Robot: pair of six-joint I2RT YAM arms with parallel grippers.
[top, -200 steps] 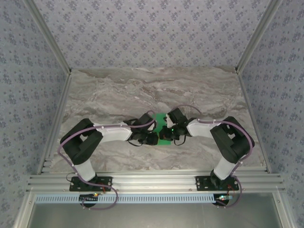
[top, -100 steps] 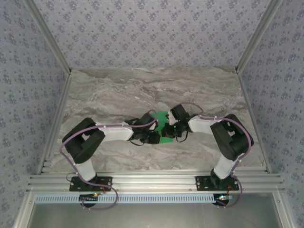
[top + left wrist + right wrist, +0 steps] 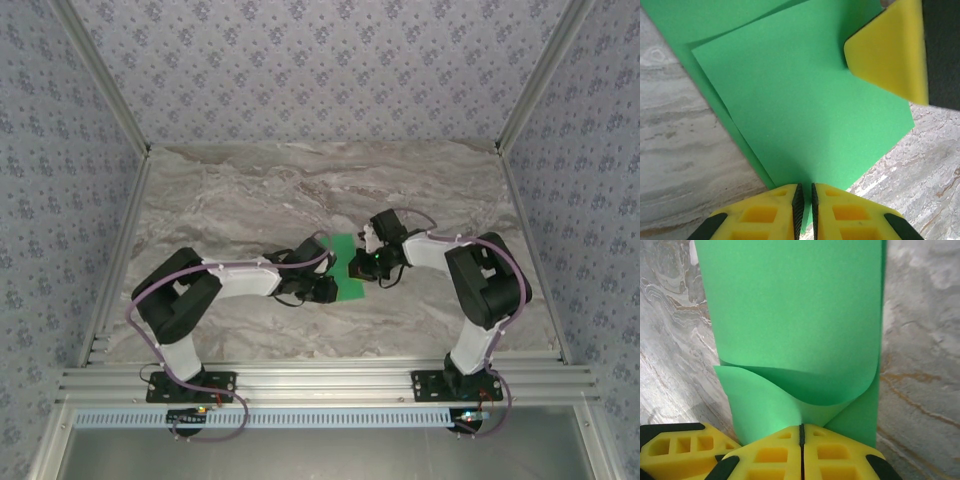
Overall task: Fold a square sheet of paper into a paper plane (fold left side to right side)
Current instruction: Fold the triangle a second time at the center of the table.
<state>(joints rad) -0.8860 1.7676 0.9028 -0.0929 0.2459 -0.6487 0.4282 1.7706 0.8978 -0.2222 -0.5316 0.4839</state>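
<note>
The square sheet of paper (image 3: 347, 278) is bright green and lies mid-table, folded over on itself. My right gripper (image 3: 373, 262) is shut on one edge of the sheet (image 3: 795, 315), which curls up from the table into its jaws (image 3: 801, 428). My left gripper (image 3: 325, 290) sits low at the sheet's near left corner. Its jaws (image 3: 804, 188) are open a little, and the corner of the sheet (image 3: 805, 110) runs under the tips. One yellow right fingertip (image 3: 890, 50) rests over the far side of the top layer.
The grey marbled table (image 3: 250, 190) stretches wide behind and to both sides of the paper. Aluminium rails (image 3: 320, 380) run along the near edge, with patterned walls on three sides. Both arms reach inward and nearly meet over the sheet.
My right gripper has moved right and slightly away, carrying the paper's edge with it, so more green shows. The left gripper has stayed at the sheet's near left corner.
</note>
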